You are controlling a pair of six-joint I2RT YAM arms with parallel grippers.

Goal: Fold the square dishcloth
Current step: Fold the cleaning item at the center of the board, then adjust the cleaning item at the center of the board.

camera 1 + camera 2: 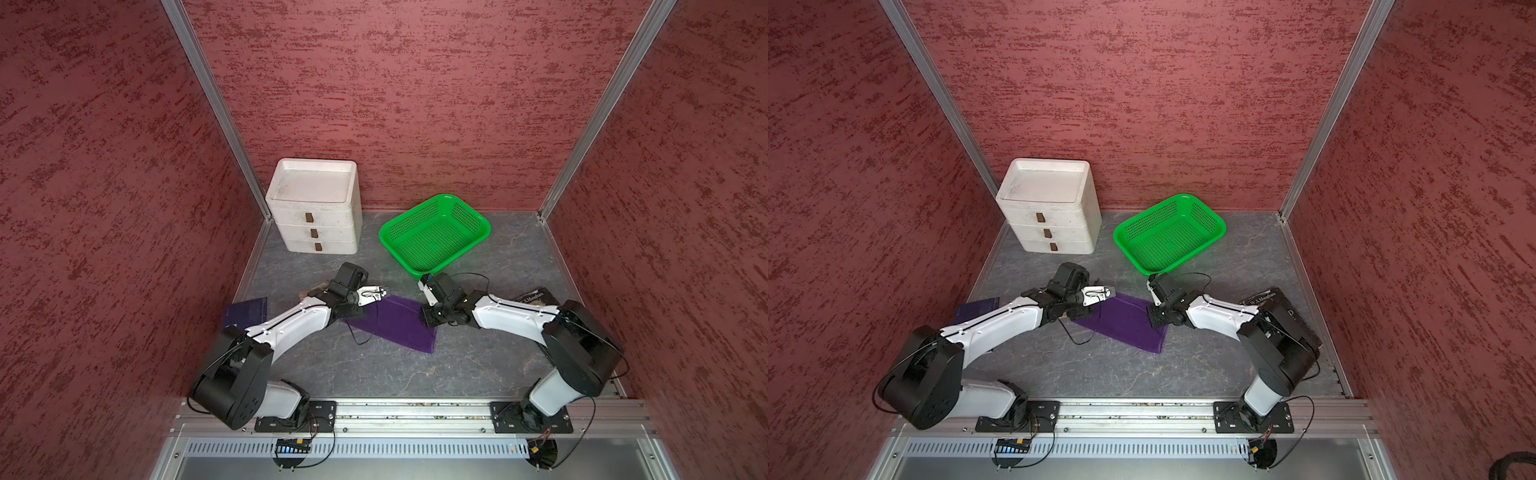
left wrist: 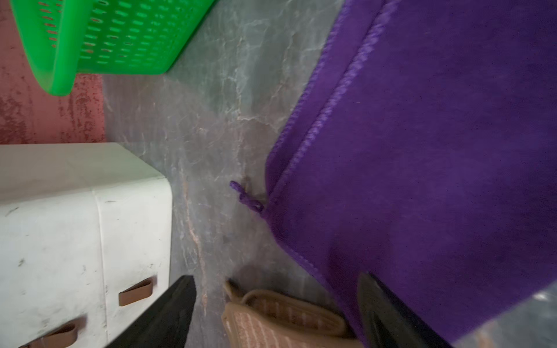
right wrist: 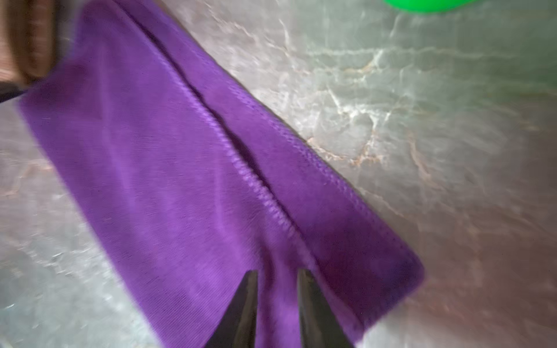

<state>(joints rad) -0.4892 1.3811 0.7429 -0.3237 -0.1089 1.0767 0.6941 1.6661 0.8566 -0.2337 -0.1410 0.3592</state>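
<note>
The purple dishcloth (image 1: pixel 390 322) (image 1: pixel 1125 322) lies folded over in the middle of the table, its stitched edges nearly lined up along the far side (image 3: pixel 180 180). My left gripper (image 1: pixel 385 291) (image 1: pixel 1111 291) hovers over the cloth's far left corner (image 2: pixel 422 150). In the left wrist view it (image 2: pixel 274 304) stands open with nothing between its fingers. My right gripper (image 1: pixel 430 320) (image 1: pixel 1156 320) points down on the cloth's right end. In the right wrist view it (image 3: pixel 278 277) has its jaws close together, with a ridge of purple fabric gathered between them.
A white three-drawer unit (image 1: pixel 316 208) stands at the back left and a green basket (image 1: pixel 434 237) at the back right. A dark book (image 1: pixel 536 297) lies under the right arm, a dark blue sheet (image 1: pixel 245 309) at left. A tan woven item (image 2: pixel 271 313) rests beside the cloth's left corner.
</note>
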